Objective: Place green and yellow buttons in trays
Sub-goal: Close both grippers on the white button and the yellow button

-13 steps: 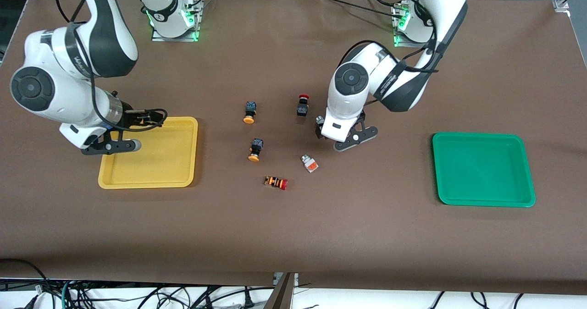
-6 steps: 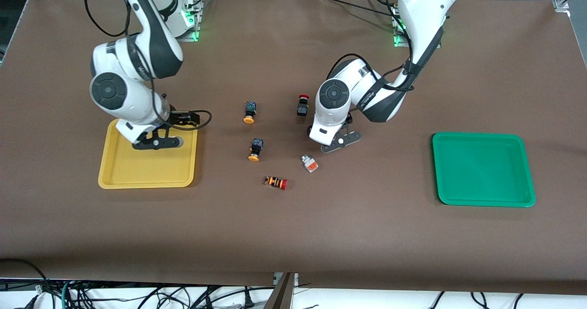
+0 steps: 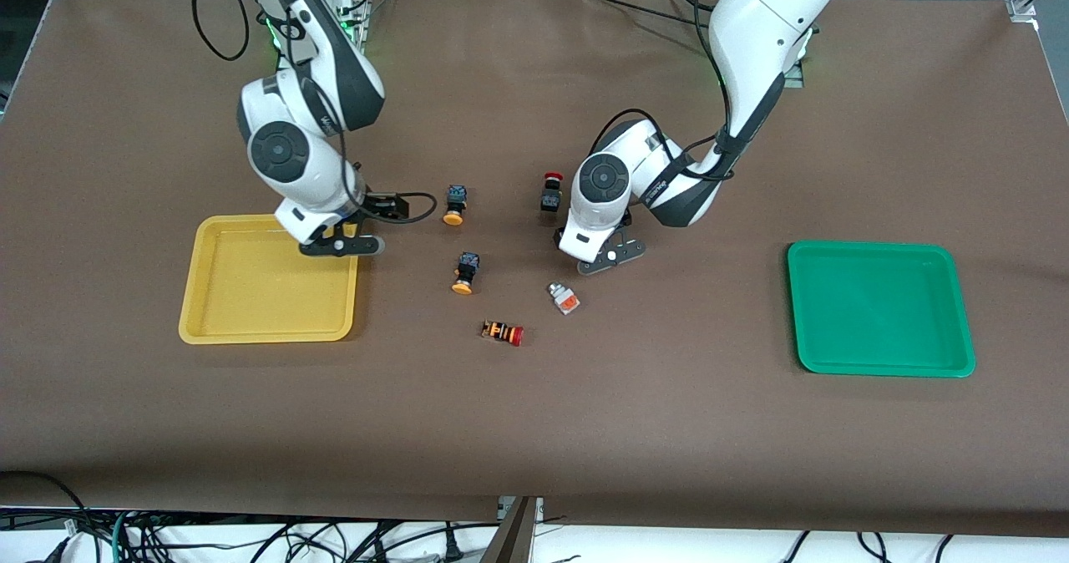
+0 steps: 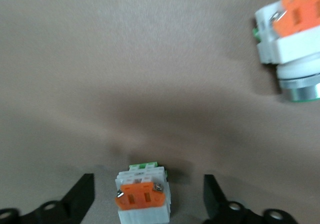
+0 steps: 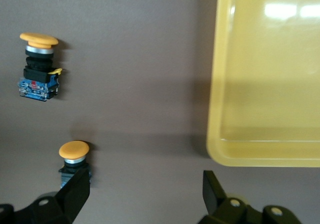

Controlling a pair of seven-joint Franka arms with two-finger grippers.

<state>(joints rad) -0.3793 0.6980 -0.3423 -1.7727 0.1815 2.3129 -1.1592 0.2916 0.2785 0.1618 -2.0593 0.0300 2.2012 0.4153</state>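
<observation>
Now, from the front, the right gripper (image 3: 338, 244) has swung off the yellow tray (image 3: 209, 312) corner, jaws wide, while the left wrist view shows the left gripper (image 4: 147, 204) jaws narrowing round a white-bodied button (image 4: 142, 201), and the right wrist view finds two yellow-capped buttons (image 5: 39, 66) loose beside that tray.

White arms (image 3: 756, 20), dark grey joints, black cables, black pincers (image 3: 603, 260)

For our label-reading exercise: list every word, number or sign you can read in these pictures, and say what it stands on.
No text can be read.
Right arm: lettering on the dark band, too small to read.
Left arm: lettering on the dark band, too small to read.
Buttons and trays: no markings visible.
</observation>
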